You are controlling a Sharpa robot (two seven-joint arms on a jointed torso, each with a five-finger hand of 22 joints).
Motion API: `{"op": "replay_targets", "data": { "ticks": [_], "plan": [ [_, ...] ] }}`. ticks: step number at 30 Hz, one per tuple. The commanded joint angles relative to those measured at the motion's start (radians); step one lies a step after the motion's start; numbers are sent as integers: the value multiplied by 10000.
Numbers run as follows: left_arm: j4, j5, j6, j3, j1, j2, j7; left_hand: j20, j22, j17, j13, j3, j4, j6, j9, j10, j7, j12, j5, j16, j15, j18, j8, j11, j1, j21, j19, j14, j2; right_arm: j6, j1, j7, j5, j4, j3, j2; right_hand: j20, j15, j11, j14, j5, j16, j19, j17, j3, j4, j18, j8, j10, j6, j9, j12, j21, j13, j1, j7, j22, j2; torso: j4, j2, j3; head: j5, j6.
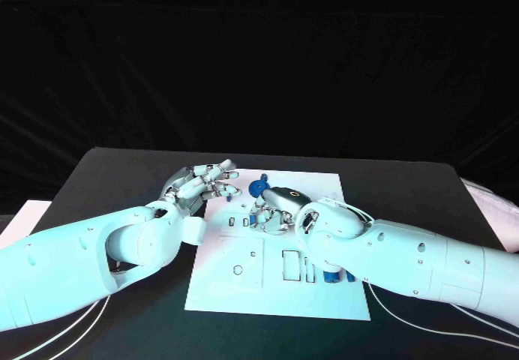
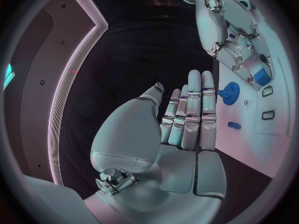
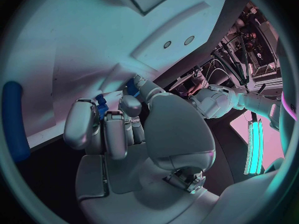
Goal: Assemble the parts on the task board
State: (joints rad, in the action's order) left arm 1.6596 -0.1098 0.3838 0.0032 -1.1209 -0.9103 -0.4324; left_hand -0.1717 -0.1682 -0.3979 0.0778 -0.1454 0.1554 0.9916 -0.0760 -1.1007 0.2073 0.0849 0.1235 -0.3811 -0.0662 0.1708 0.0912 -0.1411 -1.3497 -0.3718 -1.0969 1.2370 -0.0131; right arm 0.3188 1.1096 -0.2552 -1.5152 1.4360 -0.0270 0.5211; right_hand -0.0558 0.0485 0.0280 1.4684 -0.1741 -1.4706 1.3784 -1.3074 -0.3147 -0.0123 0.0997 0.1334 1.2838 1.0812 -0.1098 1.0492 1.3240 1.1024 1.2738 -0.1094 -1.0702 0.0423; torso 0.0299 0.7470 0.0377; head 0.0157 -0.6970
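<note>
1. My right hand [image 1: 279,210] is down over the middle of the task board [image 1: 325,292], fingers curled in around a small blue part [image 3: 101,106]. In the right wrist view the blue shows between my fingertips, so I read it as pinched rather than merely touched.

2. My left hand [image 1: 203,184] hangs over the board's far left corner, fingers straight and a little apart, holding nothing.

3. A blue gear-like part [image 1: 259,185] sits on the board's far edge, between my two hands; its toothed rim is clear in the left wrist view.

4. Another small blue piece [image 2: 234,125] lies flat on the board near a rectangular slot [image 2: 268,115]. More blue parts [image 1: 330,276] stand beside the slots just under my right forearm.

5. Handling, as I judge it: these look like light, rigid plastic pieces, smooth and likely slippery against my metal fingertips. They should not crush, but a loose pinch could let one twist or pop out.

6. I would take the gear by its toothed rim from opposite sides, and the small pieces across their short sides, keeping them square to the slot.

7. The board looks like a thin plate that may slide when I press; my free left hand could steady it.
</note>
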Motion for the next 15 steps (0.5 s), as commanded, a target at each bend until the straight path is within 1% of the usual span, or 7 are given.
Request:
{"op": "replay_targets", "data": {
  "ticks": [1,5,8,11,13,14,15],
  "plan": [
    [14,-9,-226,5,-4,16,-59,-6,-14,-20,-2,-47,-4,13,-11,18,-7,65,46,-63,-16,92,2,11,-2,-66,48,-69,-66,-569,-84,-351,-247,-16,-62,33,-23,-27,7,626,-92,70,-88,-592,1,-61,-31,-60,-114,-71,5,-75,-71,-30,-103,-64,24,90,4,6,3,-1,-1],
    [8,-9,-233,5,-3,19,-55,-6,-14,-20,-2,-47,-4,13,-11,18,-7,65,46,-63,-16,92,2,11,-2,-66,48,-69,-66,-551,-89,-374,-271,17,-62,48,-41,-56,45,621,-240,86,-104,-575,45,-52,-27,-135,-205,-186,23,-211,-98,-135,-206,-111,59,197,1,3,-3,3,-9],
    [2,-9,-236,5,-3,21,-53,-6,-14,-20,-2,-47,-4,13,-11,18,-7,65,46,-63,-16,92,2,11,-2,-66,48,-69,-66,-471,-93,-382,-279,29,-62,53,-68,-96,98,617,-314,100,-117,-560,120,-21,-25,-236,-304,-351,56,-346,-118,-241,-328,-174,86,309,-3,2,1,2,-1],
    [-1,-9,-240,5,-3,26,-52,-6,-14,-20,-2,-47,-4,13,-11,18,-7,65,46,-63,-16,92,2,11,-2,-66,48,-69,-66,-293,-96,-368,-280,33,-62,53,-122,-162,181,604,-315,134,-141,-512,267,36,-21,-421,-466,-662,123,-567,-152,-427,-491,-264,134,449,-1,3,1,-3,-3],
    [-5,-9,-253,5,-3,31,-41,-6,-14,-20,-2,-47,-4,13,-11,18,-7,65,46,-63,-16,92,2,11,-2,-66,48,-69,-66,0,-102,-346,-276,50,-62,56,-170,-220,248,578,-126,198,-164,-414,403,83,-14,-598,-779,-964,198,-1026,-182,-828,-586,-334,178,523,3,4,2,-10,2],
    [-8,-9,-268,5,-3,34,-30,-6,-14,-20,-2,-47,-4,13,-11,18,-7,65,46,-63,-16,92,2,11,-2,-66,48,-69,-66,233,-109,-330,-271,67,-62,63,-201,-253,288,567,-10,222,-177,-383,514,127,-10,-673,-915,-1123,246,-1201,-198,-986,-659,-369,200,573,7,4,1,-18,0],
    [-10,-9,-276,5,-3,36,-23,-5,-19,-33,-2,-56,-9,14,-12,12,-8,71,46,-76,-14,93,4,14,-5,-72,50,-73,-74,412,-114,-313,-264,80,-63,69,-220,-271,308,563,17,232,-185,-370,586,157,-8,-694,-983,-1200,272,-1277,-207,-1058,-701,-388,213,602,7,4,1,-18,0]
  ]
}}
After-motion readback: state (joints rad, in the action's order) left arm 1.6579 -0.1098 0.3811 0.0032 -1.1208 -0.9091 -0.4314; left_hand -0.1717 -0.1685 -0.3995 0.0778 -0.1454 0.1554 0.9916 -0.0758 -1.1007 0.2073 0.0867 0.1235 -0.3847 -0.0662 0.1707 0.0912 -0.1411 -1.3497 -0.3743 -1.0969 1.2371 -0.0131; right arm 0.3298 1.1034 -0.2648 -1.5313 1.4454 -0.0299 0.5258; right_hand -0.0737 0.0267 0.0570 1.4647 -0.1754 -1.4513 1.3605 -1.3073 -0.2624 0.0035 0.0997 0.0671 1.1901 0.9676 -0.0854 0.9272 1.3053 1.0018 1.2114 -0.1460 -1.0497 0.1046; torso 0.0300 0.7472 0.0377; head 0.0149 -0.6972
